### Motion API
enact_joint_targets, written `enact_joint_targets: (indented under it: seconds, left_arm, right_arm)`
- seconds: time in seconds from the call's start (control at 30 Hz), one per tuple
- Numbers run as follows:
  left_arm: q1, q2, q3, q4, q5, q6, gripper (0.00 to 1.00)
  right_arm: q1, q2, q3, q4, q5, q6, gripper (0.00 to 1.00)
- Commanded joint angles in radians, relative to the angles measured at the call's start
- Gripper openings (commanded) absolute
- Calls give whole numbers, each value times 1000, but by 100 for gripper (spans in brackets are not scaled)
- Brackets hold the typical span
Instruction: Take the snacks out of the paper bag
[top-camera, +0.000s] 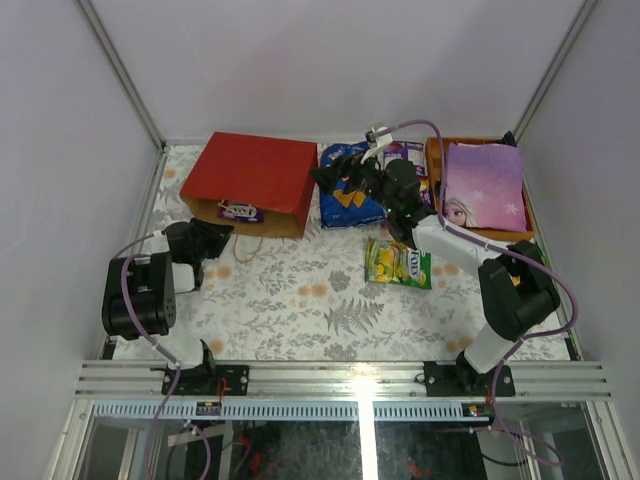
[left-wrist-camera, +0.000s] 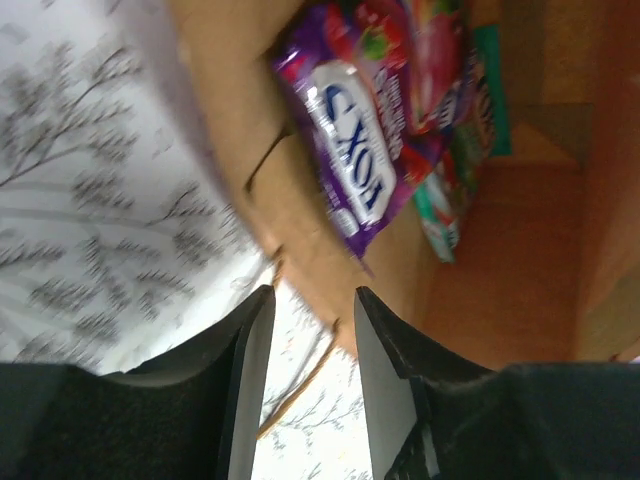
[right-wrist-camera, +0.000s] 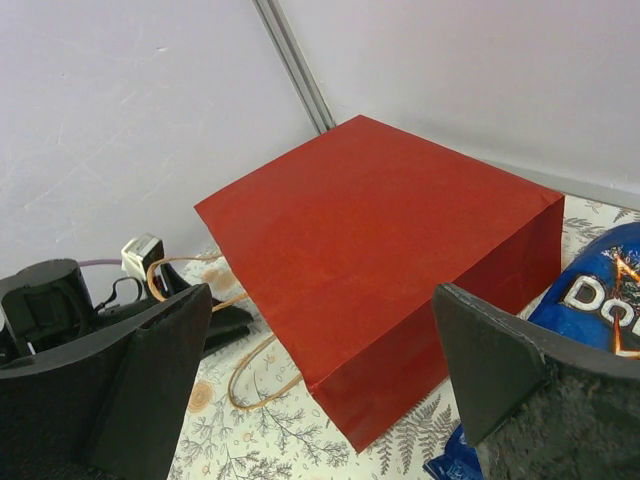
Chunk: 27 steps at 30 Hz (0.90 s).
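While the single red paper bag (top-camera: 250, 180) lies on its side far left, mouth facing your half-open, empty left gripper (left-wrist-camera: 312, 295), one purple Fox's packet (left-wrist-camera: 365, 150) lies crosswise in it. Your right gripper (right-wrist-camera: 322, 300), wide and empty, hovers above one Doritos bag (top-camera: 345, 190).

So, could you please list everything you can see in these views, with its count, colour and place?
paper bag: one, red outside, brown inside, lying on its side far left, mouth towards the arms
purple packet: one, purple, in the bag's mouth
teal packet: at least one, teal, deeper inside the bag
Doritos bag: one, blue, on the table right of the paper bag
yellow-green packet: one, on the table, centre right
tray: one, orange, far right
princess-print item: one, lilac, on the tray
tablecloth: one, white floral
left gripper: black, slightly open, empty, at the bag's mouth
right gripper: black, wide open, empty, over the Doritos bag
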<state>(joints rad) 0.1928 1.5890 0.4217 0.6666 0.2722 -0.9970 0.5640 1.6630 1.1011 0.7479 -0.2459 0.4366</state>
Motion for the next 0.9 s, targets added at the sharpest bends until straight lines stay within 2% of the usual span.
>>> enact_joint_targets:
  seconds: [0.0,0.43,0.57,0.87]
  left_arm:
    - [9,58,72,170,23,-54,38]
    - [9,275,208,156,-93,-69,38]
    - [9,350,250,180,-87,-84,38]
    - [8,367,341,90,-111,-72,38]
  right_arm:
    - [8,-46,22,42,15,-27,99]
    - [7,-52,16,31,26,-30,100]
    - [8,-52,16,28,28,-33,99]
    - [8,-42,16,35,28,-29,99]
